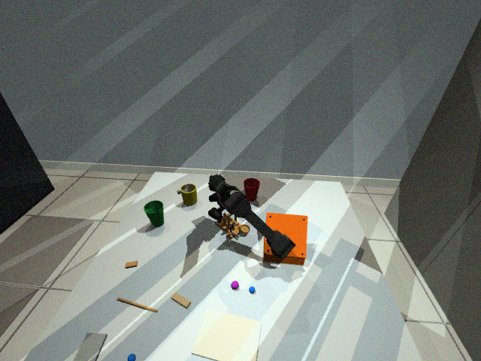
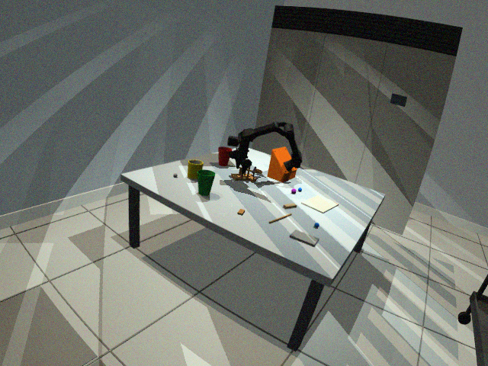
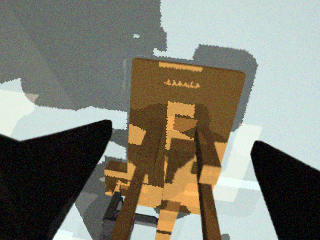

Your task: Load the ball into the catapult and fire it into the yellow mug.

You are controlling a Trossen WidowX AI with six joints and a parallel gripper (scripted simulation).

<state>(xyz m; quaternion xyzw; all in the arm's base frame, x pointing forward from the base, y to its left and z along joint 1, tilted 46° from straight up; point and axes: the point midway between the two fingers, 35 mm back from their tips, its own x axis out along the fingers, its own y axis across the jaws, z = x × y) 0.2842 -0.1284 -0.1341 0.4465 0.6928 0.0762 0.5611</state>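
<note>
The wooden catapult (image 1: 234,229) (image 2: 245,176) (image 3: 187,90) stands on the table beneath the arm. My gripper (image 1: 224,214) (image 2: 242,168) (image 3: 181,137) is open and empty. Its fingertips are on either side of the catapult's frame in the wrist view, not visibly touching it. The yellow mug (image 1: 189,196) (image 2: 194,171) stands upright toward the back left. A purple ball (image 1: 234,285) (image 2: 293,191) and a blue ball (image 1: 252,289) (image 2: 300,189) lie side by side in front of the orange block. I see no ball on the catapult; its cup is out of the wrist view.
The orange block (image 1: 289,233) (image 2: 279,164) stands by the arm's base. A green cup (image 1: 155,215) (image 2: 205,184) and red cup (image 1: 251,190) (image 2: 224,156) stand nearby. A small grey ball (image 2: 175,175) lies beside the mug. Wooden pieces, flat plates and another blue ball (image 1: 131,357) (image 2: 316,225) lie toward the front.
</note>
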